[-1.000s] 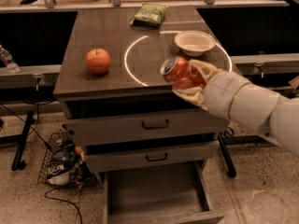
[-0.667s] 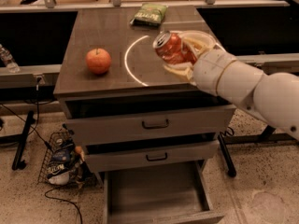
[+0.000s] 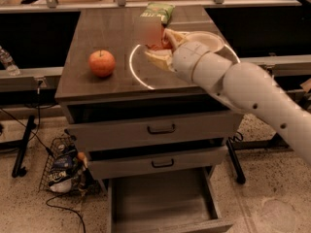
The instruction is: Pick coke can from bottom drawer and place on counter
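An apple (image 3: 102,63) sits near the left edge of the table (image 3: 92,33). To its right the coke can (image 3: 148,33) is only a smeared reddish patch with unreadable lettering, over the table's middle at the left side of the white circle (image 3: 133,71). The claw (image 3: 159,45) is clamped on the can from the right, and its arm hides part of the bowl (image 3: 210,39) near the right edge.
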{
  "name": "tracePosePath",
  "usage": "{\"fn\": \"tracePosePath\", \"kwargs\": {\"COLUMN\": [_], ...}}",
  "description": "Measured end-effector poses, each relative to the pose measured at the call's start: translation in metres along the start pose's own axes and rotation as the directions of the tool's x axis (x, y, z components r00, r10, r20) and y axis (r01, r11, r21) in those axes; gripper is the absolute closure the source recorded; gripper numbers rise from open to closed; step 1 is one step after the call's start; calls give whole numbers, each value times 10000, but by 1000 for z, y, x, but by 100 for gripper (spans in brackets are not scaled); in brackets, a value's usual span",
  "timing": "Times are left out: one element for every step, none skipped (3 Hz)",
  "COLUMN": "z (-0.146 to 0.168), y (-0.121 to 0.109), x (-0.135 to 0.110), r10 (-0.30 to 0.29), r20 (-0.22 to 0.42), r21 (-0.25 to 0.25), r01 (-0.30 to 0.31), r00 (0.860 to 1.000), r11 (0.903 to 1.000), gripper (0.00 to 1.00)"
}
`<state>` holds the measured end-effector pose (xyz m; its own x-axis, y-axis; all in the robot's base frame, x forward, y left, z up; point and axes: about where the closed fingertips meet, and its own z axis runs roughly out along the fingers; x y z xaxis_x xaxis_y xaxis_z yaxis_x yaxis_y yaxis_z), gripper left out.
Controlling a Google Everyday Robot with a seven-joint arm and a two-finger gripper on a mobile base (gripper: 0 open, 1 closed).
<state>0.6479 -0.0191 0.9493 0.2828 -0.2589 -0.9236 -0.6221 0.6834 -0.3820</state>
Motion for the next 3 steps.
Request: {"fn": "tracePosePath", "kwargs": {"z": [17,22,15], "y": [0,-6,-12], "x": [23,44,61], "r10": [1434,2339,2640], "r20": [207,649,876], "r21": [251,588,827], "r01": [-1439,-2377,-2711], "r00": [9894,9701,9605], "r11": [9893,9695,9590], "gripper": [100,74,51]}}
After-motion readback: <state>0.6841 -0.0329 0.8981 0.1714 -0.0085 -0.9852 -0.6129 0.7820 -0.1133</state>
